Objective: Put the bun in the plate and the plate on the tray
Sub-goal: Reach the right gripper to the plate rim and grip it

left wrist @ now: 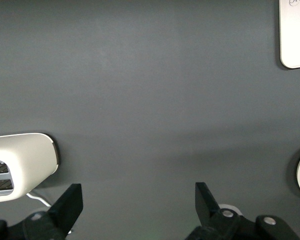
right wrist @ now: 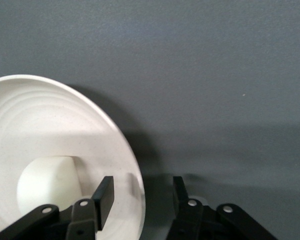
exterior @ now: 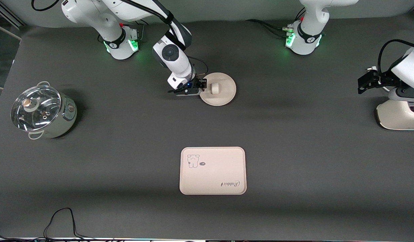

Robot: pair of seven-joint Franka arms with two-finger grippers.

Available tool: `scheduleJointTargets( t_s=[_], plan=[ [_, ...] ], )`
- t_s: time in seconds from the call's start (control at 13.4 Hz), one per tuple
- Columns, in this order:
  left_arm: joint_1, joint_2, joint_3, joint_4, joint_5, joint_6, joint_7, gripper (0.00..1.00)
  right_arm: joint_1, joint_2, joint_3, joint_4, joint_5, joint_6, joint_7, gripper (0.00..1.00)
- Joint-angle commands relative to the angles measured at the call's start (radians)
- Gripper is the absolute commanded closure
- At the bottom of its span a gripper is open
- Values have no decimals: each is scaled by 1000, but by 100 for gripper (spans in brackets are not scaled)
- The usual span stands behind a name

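The round cream plate (exterior: 227,82) lies on the table near the robots' bases, with the white bun (exterior: 214,88) resting on it. My right gripper (exterior: 202,84) is low at the plate's rim on the right arm's side. It is open: in the right wrist view (right wrist: 142,192) one finger is over the plate (right wrist: 55,120) next to the bun (right wrist: 47,182), and the other is outside the rim. The printed tray (exterior: 212,170) lies nearer to the front camera, with nothing on it. My left gripper (exterior: 362,84) waits open and empty at the left arm's end of the table.
A steel pot with a glass lid (exterior: 42,111) stands at the right arm's end of the table. A white appliance (exterior: 398,114) sits under the left arm; it also shows in the left wrist view (left wrist: 20,160). Cables lie at the front edge.
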Motion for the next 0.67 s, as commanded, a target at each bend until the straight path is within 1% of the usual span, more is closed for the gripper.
scheduleJointTargets(
  t_s=[0.0, 0.07, 0.22, 0.37, 0.6],
  plan=[
    [14, -12, -9, -4, -17, -9, 13, 0, 27, 4, -15, 12, 14, 14, -7, 57],
    [14, -9, -7, -4, -17, -9, 13, 0, 27, 4, -15, 14, 12, 14, -8, 61],
    [17, -9, -7, -4, -19, -12, 12, 0, 27, 4, -15, 15, 8, 14, -11, 73],
    [19, -7, -7, -1, -19, -17, 12, 0, 29, 4, -17, 15, 5, 15, -14, 79],
    [21, -6, -6, -1, -19, -21, 15, 0, 27, 4, -17, 15, -11, 15, -28, 92]
  ],
)
